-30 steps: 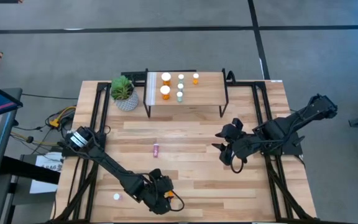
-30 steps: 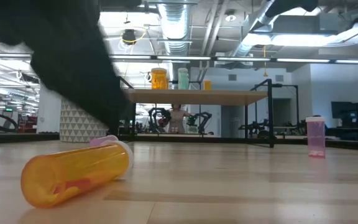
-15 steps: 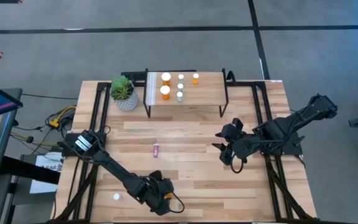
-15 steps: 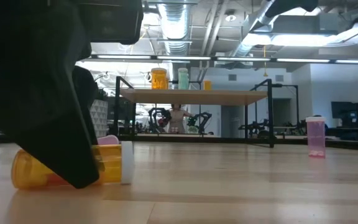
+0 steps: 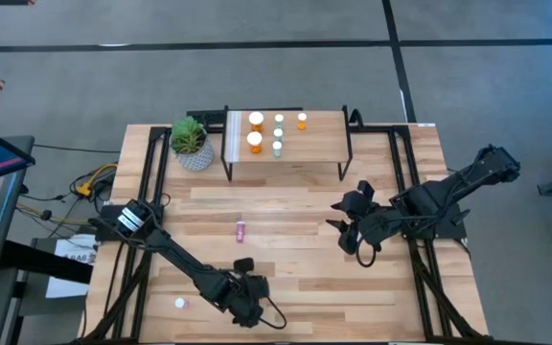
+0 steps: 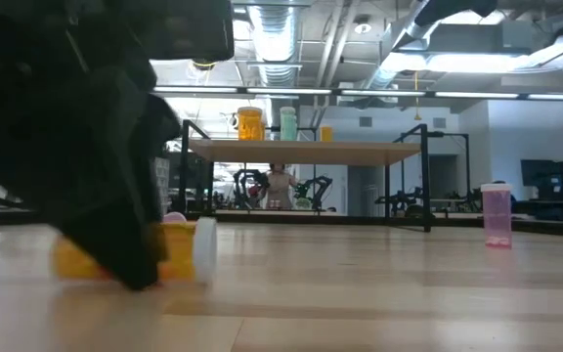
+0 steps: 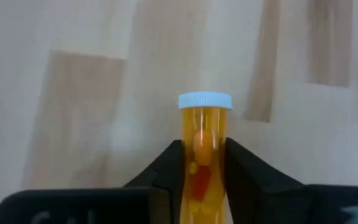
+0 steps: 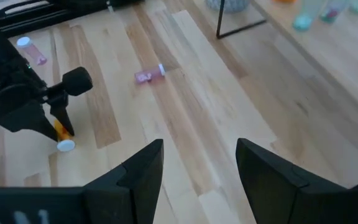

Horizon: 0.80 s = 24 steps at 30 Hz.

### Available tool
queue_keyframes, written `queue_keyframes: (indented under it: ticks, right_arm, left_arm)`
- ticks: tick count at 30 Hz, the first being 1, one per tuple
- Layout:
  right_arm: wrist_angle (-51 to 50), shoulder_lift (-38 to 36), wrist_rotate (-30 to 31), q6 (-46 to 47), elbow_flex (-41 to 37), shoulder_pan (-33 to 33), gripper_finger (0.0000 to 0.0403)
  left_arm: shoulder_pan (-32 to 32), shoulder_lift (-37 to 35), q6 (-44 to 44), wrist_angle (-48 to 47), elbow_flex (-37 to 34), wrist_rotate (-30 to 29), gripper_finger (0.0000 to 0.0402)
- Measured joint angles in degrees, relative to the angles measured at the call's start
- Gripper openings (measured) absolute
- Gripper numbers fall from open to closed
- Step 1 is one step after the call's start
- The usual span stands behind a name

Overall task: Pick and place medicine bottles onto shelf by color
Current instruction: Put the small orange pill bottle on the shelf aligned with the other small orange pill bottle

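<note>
Since a second ago the left gripper [image 7: 204,165] has come down over the orange bottle [image 7: 202,168] at the table's near edge and closed; its two dark fingers [image 7: 169,168] now press the bottle's sides. That bottle is a clear orange cylinder with a white round cap [image 7: 205,101], and pills show inside. It lies on its side on the table [image 7: 73,93], body between the fingers, cap sticking out just past the fingertips. In the low view the dark gripper covers most of the body, so only the cap end [image 6: 203,249] and a strip of orange show. From above the gripper [image 5: 244,297] hides the bottle altogether.

Near it, toward the left edge, a pink bottle [image 5: 179,303] stands upright. Farther in, a second pink bottle [image 5: 241,230] lies on its side at mid-table. At the low view's right another pink bottle [image 6: 497,215] stands; the arm hides it from above.

The right gripper [image 8: 194,165] hangs over the table's right half, fingers apart and holding nothing.

At the far side the shelf [image 5: 314,144] carries six upright bottles: two larger orange [image 5: 256,120], one small orange [image 5: 302,120] and three teal [image 5: 278,148]. A potted plant [image 5: 191,142] stands just left of it. Behind the shelf, in the low view, a person [image 6: 280,184] shows, too small to make out.
</note>
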Motion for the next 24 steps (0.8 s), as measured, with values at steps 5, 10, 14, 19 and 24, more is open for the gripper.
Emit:
queue_keyframes:
  ticks: [5,10,14,19,24]
  right_arm:
    - [2.6,0.0,3.5,-2.8,0.0,2.3,0.0222]
    - [6.4,0.4,12.8,-4.6,-2.2,7.0,0.0221]
    - [15.3,0.5,17.2,-6.2,-8.5,10.4,0.0220]
    - [31.9,0.2,17.3,-9.5,-17.0,12.2,0.0220]
    - [59.5,0.2,16.5,-23.9,-25.0,13.4,0.0220]
  left_arm:
    - [-0.2,-5.8,5.8,0.3,0.4,-10.3,0.0069]
    - [-2.0,-13.5,12.9,5.4,-4.2,-19.6,0.0093]
    - [-2.1,-20.5,19.8,22.5,-12.1,-18.5,0.0092]
    - [-0.2,-27.5,32.5,55.4,-25.1,-7.5,0.0084]
    - [4.4,-30.3,38.5,79.3,-33.2,3.2,0.0089]
